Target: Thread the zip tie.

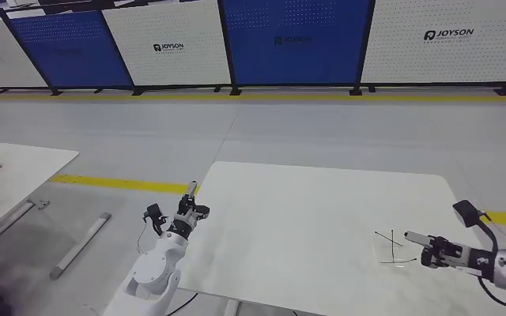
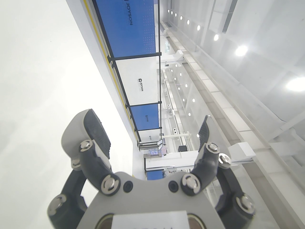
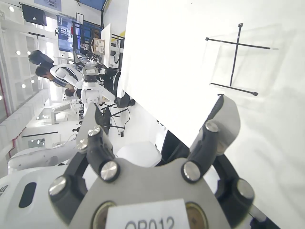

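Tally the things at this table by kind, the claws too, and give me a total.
Black zip ties: 3
Clear tray under them: 1
Claws, both open: 2 (left claw, right claw)
Total: 6
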You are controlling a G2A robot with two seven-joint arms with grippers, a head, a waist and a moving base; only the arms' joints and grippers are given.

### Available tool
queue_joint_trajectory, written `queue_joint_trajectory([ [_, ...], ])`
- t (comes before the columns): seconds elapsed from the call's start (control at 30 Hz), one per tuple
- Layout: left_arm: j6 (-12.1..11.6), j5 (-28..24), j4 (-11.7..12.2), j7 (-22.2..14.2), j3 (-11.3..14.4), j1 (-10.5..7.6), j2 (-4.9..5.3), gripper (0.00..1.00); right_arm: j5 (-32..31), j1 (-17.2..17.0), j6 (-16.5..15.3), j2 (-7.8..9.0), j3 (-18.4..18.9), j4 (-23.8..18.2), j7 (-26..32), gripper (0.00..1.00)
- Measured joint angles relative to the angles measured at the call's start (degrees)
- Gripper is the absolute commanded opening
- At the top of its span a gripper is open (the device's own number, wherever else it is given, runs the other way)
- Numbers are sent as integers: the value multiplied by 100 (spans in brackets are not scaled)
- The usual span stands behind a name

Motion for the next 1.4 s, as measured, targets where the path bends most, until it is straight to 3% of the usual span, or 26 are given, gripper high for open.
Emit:
queue_joint_trajectory([
  [0.5,0,0,0,0,0,0,0,100,-54,-3,-61,22,-46,-42,-5,100],
  [0.67,0,0,0,0,0,0,0,100,-264,177,-508,311,-509,-30,-4,100],
  [1.03,0,0,0,0,0,0,0,100,471,1117,-778,1241,-2125,652,-4,100],
  [1.4,0,0,0,0,0,0,0,100,530,1165,-790,1273,-2201,695,-4,100],
])
